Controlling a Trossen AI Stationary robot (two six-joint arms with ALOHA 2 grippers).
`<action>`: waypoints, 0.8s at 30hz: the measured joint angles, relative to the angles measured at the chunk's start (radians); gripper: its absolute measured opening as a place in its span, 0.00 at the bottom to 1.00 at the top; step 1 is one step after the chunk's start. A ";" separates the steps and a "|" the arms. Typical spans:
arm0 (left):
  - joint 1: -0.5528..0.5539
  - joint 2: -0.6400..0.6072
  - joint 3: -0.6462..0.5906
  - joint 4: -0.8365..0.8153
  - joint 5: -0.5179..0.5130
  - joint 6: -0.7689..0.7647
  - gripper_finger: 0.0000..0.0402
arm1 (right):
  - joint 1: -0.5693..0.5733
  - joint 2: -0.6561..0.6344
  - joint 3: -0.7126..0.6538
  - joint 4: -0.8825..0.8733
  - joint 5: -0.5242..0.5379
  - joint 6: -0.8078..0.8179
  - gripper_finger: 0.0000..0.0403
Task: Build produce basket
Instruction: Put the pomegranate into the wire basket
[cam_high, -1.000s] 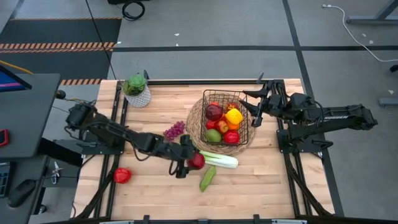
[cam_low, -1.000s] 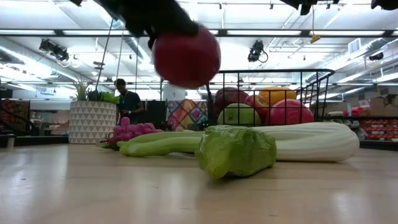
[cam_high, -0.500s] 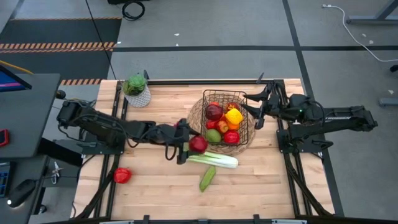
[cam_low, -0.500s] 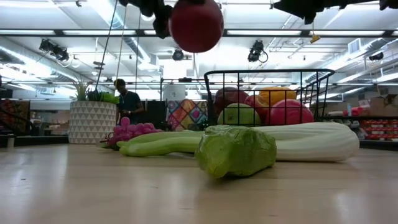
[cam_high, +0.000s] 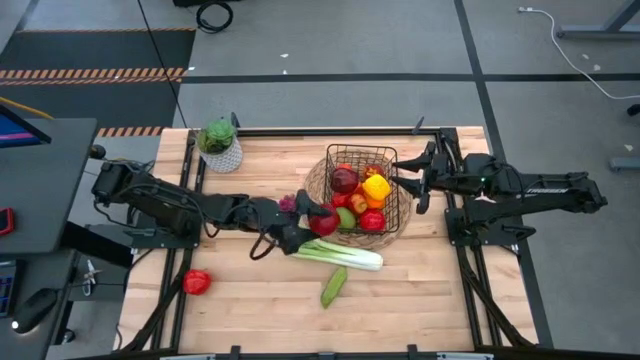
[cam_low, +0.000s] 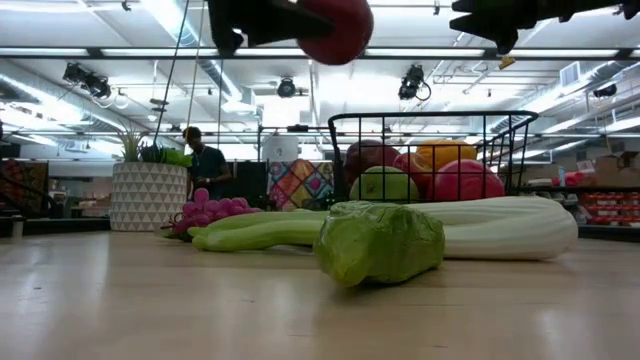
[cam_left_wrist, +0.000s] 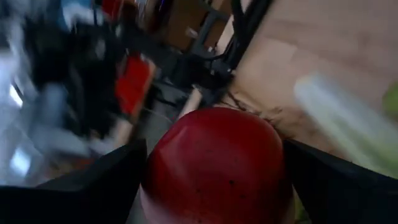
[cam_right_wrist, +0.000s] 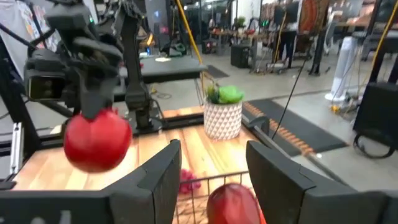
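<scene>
A round red apple (cam_high: 323, 222) is gripped between the fingers of the left gripper (cam_high: 318, 220) and is held high above the wooden table (cam_high: 250, 310), just beside the near-left wall of the black wire-grid basket (cam_high: 390, 190), which rests on a round woven straw mat (cam_high: 312, 185). Red apples, a green apple and a yellow pepper (cam_high: 376, 186) are already seen inside the basket. The right gripper (cam_high: 412, 177) is held with its fingers apart at the basket's right rim, with nothing between them. The step in hand is judged to be the carrying of the apple over the rim. It would be done well if the apple were kept above the tall wire wall until centred over a free gap among the fruit, then lowered and released gently. The long pale leek (cam_high: 345, 255), green cucumber (cam_high: 333, 287), purple grapes (cam_high: 290, 203) and red pepper (cam_high: 196, 282) are left on the table
</scene>
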 joint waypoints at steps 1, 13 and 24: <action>0.000 0.000 0.000 0.007 0.000 0.074 0.94 | 0.000 0.000 0.000 -0.012 -0.001 0.011 0.47; -0.002 0.000 0.000 0.030 0.001 0.818 0.94 | 0.039 0.001 0.000 -0.126 -0.004 0.093 0.47; -0.002 0.000 0.000 0.029 0.002 1.188 0.94 | 0.071 0.000 0.000 -0.131 -0.002 0.086 0.47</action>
